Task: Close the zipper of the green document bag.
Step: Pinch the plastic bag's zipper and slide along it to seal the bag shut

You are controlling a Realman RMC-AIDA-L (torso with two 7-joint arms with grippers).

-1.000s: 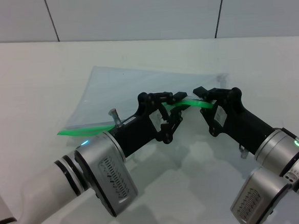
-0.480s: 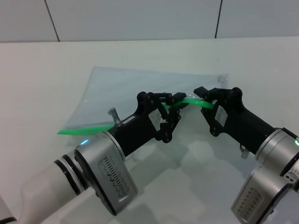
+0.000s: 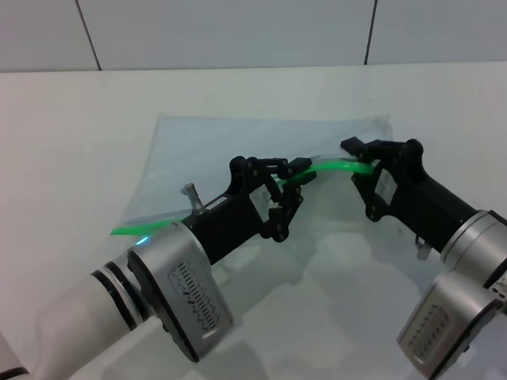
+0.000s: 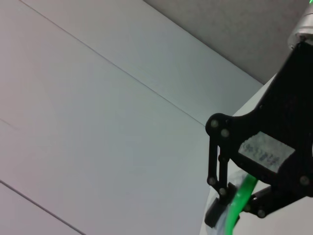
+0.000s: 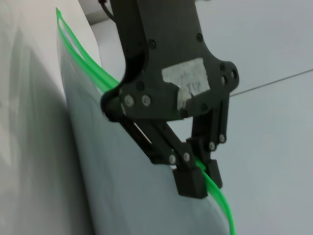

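The green document bag (image 3: 233, 144) is held up off the white table by its zipper edge, a pale translucent pouch. Its zipper (image 3: 330, 165), a bright green strip, runs along the near edge and arches up off the table between my two grippers. My left gripper (image 3: 297, 171) is shut on the strip near its middle. In the right wrist view the left gripper (image 5: 201, 178) pinches the zipper (image 5: 83, 54) above the bag (image 5: 137, 196). My right gripper (image 3: 360, 160) is shut on the strip's right end. The left wrist view shows the right gripper (image 4: 234, 208) around the zipper (image 4: 244, 188). The slider tab is hidden.
The white table (image 3: 49, 135) stretches around the bag on all sides. A grey panelled wall (image 3: 224, 18) stands behind the table's far edge. Both forearms cross the table's near part.
My right gripper has moved to the right with the strip's end, stretching the raised green strip longer. The bag's right corner shifted slightly right. The left gripper has barely moved.
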